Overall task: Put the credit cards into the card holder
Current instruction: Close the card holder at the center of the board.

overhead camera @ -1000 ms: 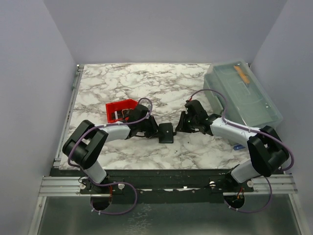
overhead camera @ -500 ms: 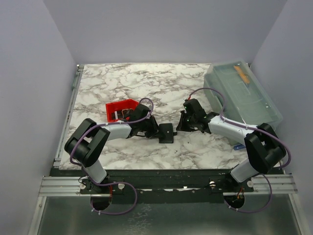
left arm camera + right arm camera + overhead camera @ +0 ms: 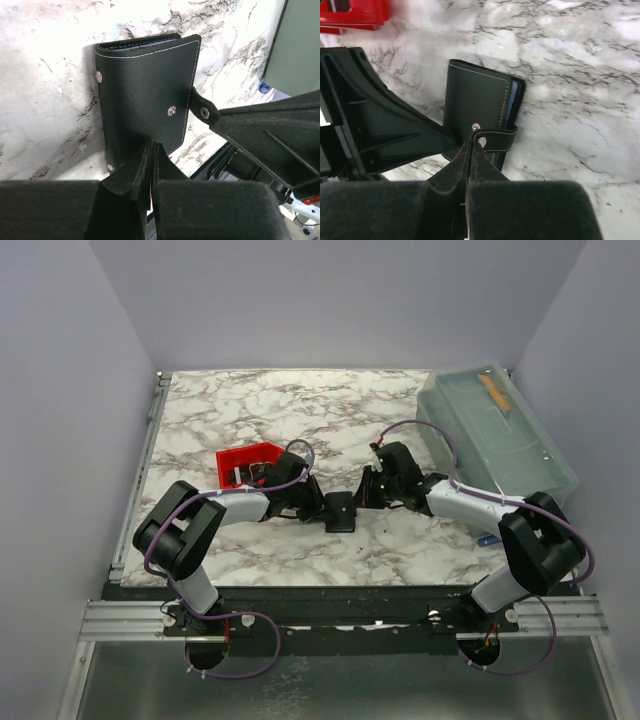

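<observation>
The black card holder lies folded on the marble between both arms. Its strap is off the stud and reaches toward my right gripper, which is shut with its tips on the strap's end. From the other side my left gripper is shut, its tips closed on the holder's near edge. The holder's edge is pinched between my left fingers, and the strap's end between my right fingers. A blue edge shows between the covers. Dark credit cards lie in the red tray.
A large translucent lidded box stands at the right back, close to the right arm. A small blue thing lies on the table by the right arm's elbow. The red tray sits just behind the left forearm.
My right gripper has slid left to the holder's strap and closed. My left gripper has closed a little more at the holder's edge. The holder has stayed in place.
</observation>
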Controlling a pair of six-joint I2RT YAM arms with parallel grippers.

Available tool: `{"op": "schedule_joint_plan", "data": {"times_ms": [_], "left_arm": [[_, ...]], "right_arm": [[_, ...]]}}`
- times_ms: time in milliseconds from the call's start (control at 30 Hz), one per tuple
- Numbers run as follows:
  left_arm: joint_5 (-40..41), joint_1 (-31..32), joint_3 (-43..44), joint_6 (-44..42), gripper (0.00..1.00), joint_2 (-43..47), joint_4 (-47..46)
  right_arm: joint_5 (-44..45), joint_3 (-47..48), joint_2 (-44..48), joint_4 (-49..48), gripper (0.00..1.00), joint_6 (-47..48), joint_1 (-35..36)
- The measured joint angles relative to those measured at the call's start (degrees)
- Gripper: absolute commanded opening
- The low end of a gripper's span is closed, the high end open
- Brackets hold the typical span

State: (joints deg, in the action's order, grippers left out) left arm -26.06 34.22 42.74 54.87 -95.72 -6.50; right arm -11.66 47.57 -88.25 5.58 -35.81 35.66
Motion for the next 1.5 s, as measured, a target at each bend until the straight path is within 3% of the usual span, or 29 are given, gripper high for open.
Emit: {"op": "schedule_joint_plan", "data": {"times_ms": [433, 1067, 1500], "left_arm": [[-0.1, 0.0, 0.6, -0.3, 0.03, -0.2, 0.7], [-0.1, 0.0, 0.6, -0.3, 0.02, -0.2, 0.7], [-0.1, 0.0, 0.6, -0.3, 0.01, -0.2, 0.7]], "right_arm": [[-7.2, -0.2, -4.0, -3.9, 0.00, 2.3, 0.0], [-8.8, 1.3, -7.4, -5.5, 0.00, 2.2, -0.2], [-15.8, 1.5, -10.1, -6.2, 0.00, -2.3, -3.8]]}}
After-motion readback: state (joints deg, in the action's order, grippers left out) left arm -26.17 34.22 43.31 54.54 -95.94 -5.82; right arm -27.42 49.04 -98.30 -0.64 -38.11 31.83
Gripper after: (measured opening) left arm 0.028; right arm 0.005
